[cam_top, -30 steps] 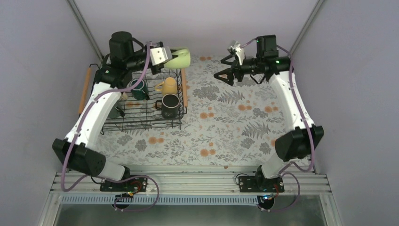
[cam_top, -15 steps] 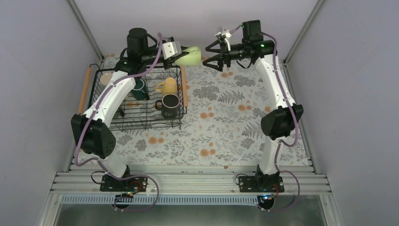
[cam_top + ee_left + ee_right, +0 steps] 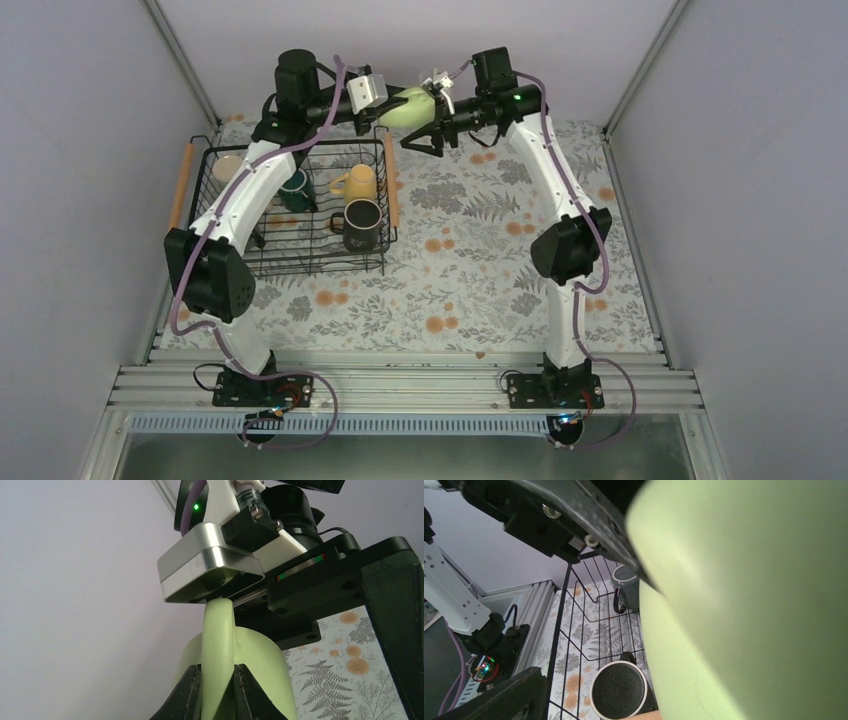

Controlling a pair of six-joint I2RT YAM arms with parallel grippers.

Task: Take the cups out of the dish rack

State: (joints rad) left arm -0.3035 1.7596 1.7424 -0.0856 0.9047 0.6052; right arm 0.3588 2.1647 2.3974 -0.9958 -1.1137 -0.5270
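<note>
One pale green ceramic mug (image 3: 408, 108): handle pinched by left gripper (image 3: 384, 104); right gripper (image 3: 416, 116) spread around body.
Surface: floral-print tablecloth (image 3: 480, 262).
Room: lilac walls (image 3: 420, 40).

Cups (image 3: 361, 224) sit in the dish rack (image 3: 300, 268), the held cup (image 3: 408, 106) beyond its far-right corner.

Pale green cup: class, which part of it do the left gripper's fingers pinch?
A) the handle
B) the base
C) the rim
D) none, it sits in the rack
A: the left wrist view shows the left gripper shut on the handle of the pale green cup.
</note>
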